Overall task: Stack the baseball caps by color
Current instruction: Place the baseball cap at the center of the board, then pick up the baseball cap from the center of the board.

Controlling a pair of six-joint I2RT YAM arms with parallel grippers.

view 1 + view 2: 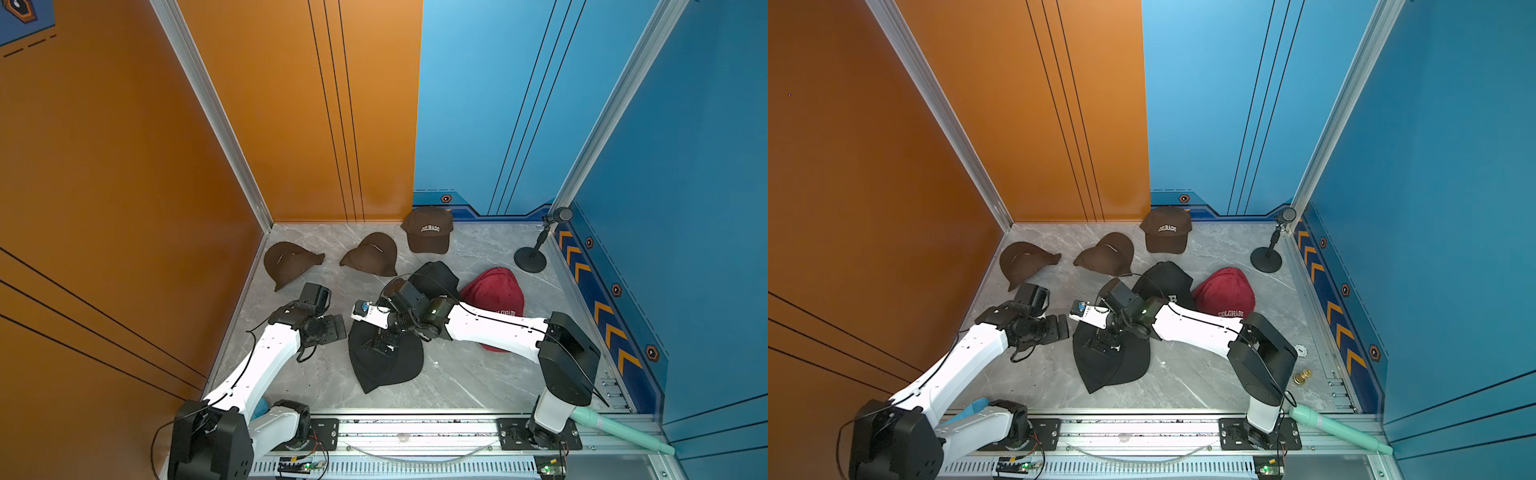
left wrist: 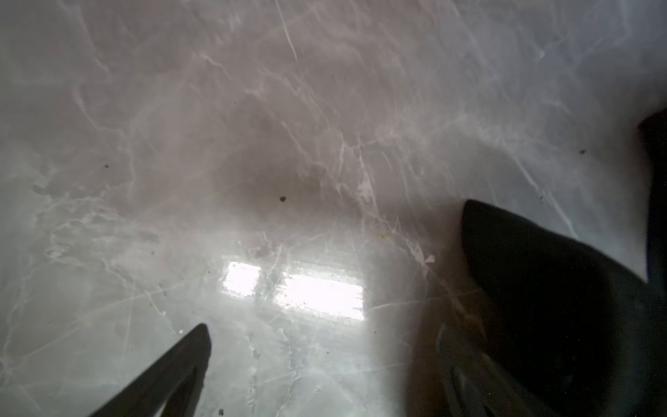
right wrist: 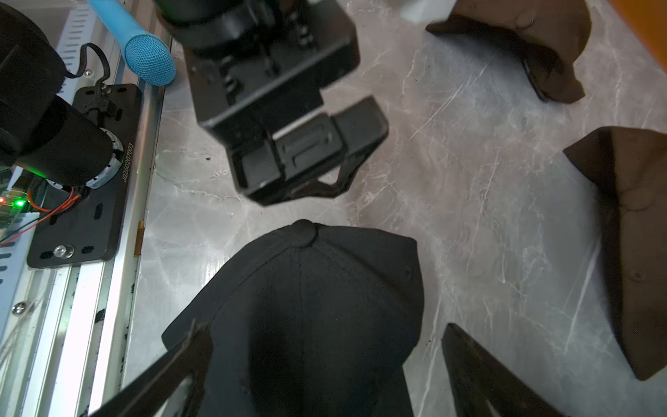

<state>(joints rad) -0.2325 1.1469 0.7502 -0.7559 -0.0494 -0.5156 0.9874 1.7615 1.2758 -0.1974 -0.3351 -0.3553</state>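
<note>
**Three brown caps lie apart while the right pincer straddles a black one**

Three brown caps sit separately along the far edge of the grey marbled desk (image 1: pixel 457 374). The corner brown cap (image 1: pixel 291 264) is near the far-left corner, the middle brown cap (image 1: pixel 371 254) is beside it, and the lettered brown cap (image 1: pixel 428 230) stands upright against the back wall.

Near the desk's centre lies a flat black cap (image 1: pixel 384 365), its brim pointing toward the right. I cannot tell whether it is one cap or two layered. A second black cap (image 1: pixel 1165 276) and a red cap (image 1: pixel 494 289) lie toward the right edge, both partly under the right arm.

The right pincer (image 3: pixel 326 332) is spread wide, one finger on either side of the flat black cap's crown, pinching nothing. The left pincer (image 1: pixel 338 328) is also spread and empty, over bare desk just beside that cap.

Several things could go wrong from here:
- The crown is soft, so closing on it may pinch only a fold of fabric, and the cap could sag or slip out on lifting.
- If two caps are layered, only the top one may come away, or both may shift.
- The two pincers are close together and could knock each other.
- The right forearm could drag the caps beneath it.
</note>
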